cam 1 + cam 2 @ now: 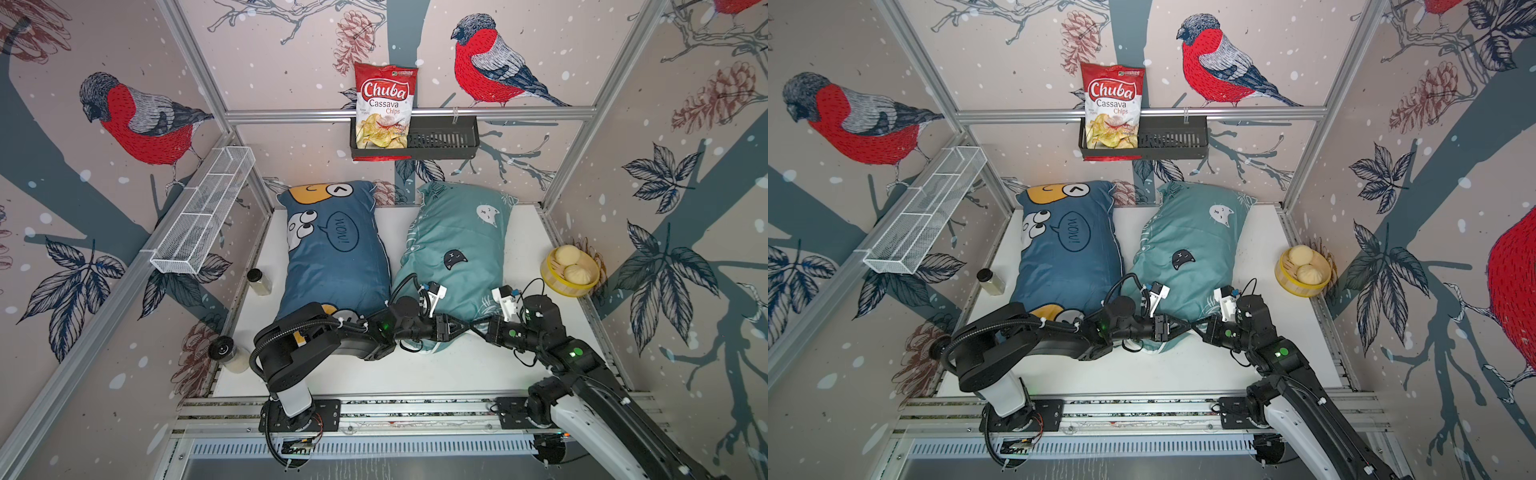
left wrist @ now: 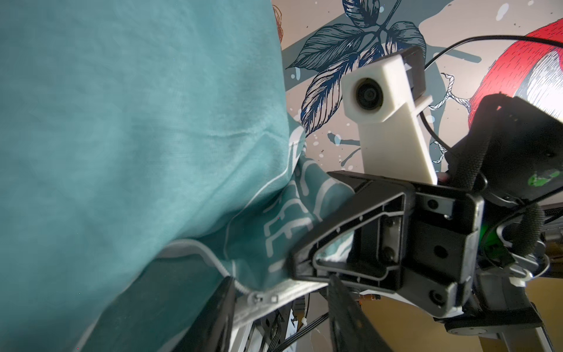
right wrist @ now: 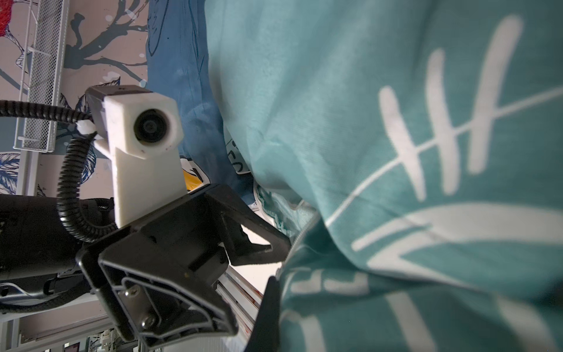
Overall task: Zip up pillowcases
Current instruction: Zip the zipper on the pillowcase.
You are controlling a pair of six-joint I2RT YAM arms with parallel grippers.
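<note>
Fabric of teal pillowcase (image 1: 457, 232) sits pinched in right claw (image 1: 473, 328); left claw (image 2: 280, 286) gapes.

1. Both top views look steeply down from high at the front toward the back wall (image 1: 291, 62), sharing the whole table (image 1: 457, 374).
2. The left wrist view sits close against the teal pillow (image 2: 122, 122), facing the right arm's camera (image 2: 384, 97).
3. The right wrist view, equally close, faces the left arm's camera (image 3: 143, 125).

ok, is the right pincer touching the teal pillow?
Touching. The left wrist view shows the right pincer shut on the lettered edge of the teal pillow, with the fabric running straight into its closed tips.
</note>
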